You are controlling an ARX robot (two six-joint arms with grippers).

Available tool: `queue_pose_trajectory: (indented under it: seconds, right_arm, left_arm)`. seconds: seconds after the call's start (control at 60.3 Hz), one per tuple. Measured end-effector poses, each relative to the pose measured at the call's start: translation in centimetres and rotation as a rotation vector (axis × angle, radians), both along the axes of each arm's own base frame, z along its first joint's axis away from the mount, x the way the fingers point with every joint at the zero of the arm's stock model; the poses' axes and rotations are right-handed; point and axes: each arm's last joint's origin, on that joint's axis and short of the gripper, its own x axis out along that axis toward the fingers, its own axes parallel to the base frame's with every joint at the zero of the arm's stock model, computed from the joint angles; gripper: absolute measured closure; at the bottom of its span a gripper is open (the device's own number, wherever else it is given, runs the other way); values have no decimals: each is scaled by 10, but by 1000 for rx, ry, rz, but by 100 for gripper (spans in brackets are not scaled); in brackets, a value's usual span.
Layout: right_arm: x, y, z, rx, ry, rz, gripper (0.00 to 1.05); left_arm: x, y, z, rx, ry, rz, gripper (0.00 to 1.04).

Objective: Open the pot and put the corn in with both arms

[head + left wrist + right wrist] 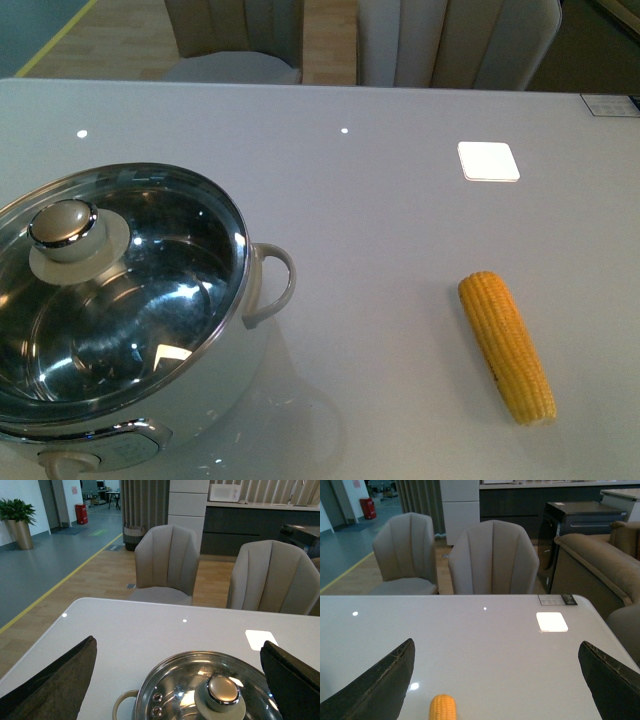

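Grippers, black: left gripper (178, 642), right gripper (496, 644), both spread wide, holding nothing. Large round white steel-rimmed pot (228, 392), glass lid (150, 300) on, near-left corner of white table (380, 200). Yellow bare corn cob (505, 345), toward near-right corner. Beige chairs (460, 40) beyond far edge.

— What sort of place is this?
— A home-style dining corner set up inside a larger hall. There's a glossy white table (150, 630) with padded beige chairs (167, 555) on its far side, a dark kitchen counter (260, 525) with a microwave (225, 492) behind them, and a sofa (592, 565) to the right.
— Why a hall?
— Far left there's a yellow floor line (60, 582), a grey walkway and a potted plant (17, 510).
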Motion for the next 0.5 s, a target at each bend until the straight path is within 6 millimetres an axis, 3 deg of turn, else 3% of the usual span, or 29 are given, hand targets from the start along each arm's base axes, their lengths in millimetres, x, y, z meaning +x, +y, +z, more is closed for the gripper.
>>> queue_pose_trajectory:
  seconds: [0.498]
  right_arm:
    - [0,0,0,0,0,0,9]
  left_arm:
    - [0,0,0,0,0,0,7]
